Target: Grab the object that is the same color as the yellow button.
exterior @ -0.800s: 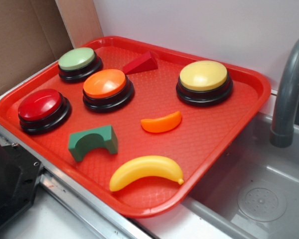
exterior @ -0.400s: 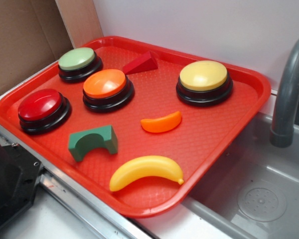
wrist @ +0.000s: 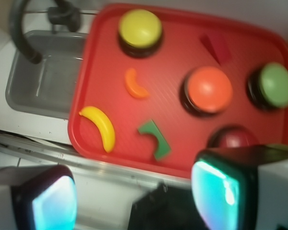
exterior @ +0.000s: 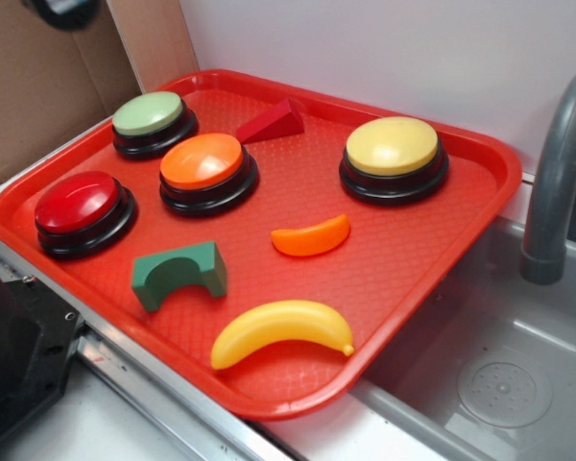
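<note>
The yellow toy banana [exterior: 281, 331] lies near the front edge of the red tray [exterior: 432, 279]; the wrist view has the banana [wrist: 100, 126] at the tray's lower left. The yellow button [exterior: 394, 157] sits at the tray's back right, and that button [wrist: 139, 30] is at the top of the wrist view. My gripper [wrist: 134, 201] is open, its two cyan pads wide apart with nothing between them. It hangs high above the counter in front of the tray, well away from the banana. In the exterior view only a dark bit of the arm [exterior: 65, 10] shows at the top left.
On the tray also sit a green button [exterior: 154, 122], an orange button [exterior: 207, 171], a red button [exterior: 83, 211], a red wedge [exterior: 272, 122], an orange crescent slice [exterior: 311, 237] and a green arch block [exterior: 178, 274]. A grey sink [exterior: 499, 384] with a faucet [exterior: 557, 182] lies to the right.
A dark part of the arm has come into the exterior view at the top left corner. Everything on the tray has stayed in place.
</note>
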`<state>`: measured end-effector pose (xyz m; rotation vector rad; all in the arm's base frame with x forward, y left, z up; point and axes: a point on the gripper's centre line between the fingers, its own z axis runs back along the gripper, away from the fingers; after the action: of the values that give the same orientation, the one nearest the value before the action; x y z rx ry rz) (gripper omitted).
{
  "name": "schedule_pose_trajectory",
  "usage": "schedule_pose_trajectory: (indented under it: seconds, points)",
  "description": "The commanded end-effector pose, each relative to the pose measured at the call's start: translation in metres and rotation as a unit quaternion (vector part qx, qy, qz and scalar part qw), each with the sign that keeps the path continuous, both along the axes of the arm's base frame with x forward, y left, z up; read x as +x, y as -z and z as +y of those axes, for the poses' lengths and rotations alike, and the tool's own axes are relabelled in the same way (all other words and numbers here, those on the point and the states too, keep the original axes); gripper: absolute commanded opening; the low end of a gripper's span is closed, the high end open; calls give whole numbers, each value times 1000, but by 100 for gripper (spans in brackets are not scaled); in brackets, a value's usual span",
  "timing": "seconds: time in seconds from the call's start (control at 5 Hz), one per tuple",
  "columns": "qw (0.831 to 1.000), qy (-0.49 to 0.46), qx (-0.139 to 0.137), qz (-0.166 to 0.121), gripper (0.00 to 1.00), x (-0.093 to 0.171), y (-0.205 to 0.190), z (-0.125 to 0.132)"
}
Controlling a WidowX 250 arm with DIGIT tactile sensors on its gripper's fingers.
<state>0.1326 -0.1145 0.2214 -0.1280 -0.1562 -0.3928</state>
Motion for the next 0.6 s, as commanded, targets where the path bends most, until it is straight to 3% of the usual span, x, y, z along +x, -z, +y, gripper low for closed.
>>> schedule_pose_trajectory:
  seconds: [0.0,0.4]
  points:
    - [998,61,33,9,100,9,74,-40]
    - [994,83,58,35,100,11,121,-39]
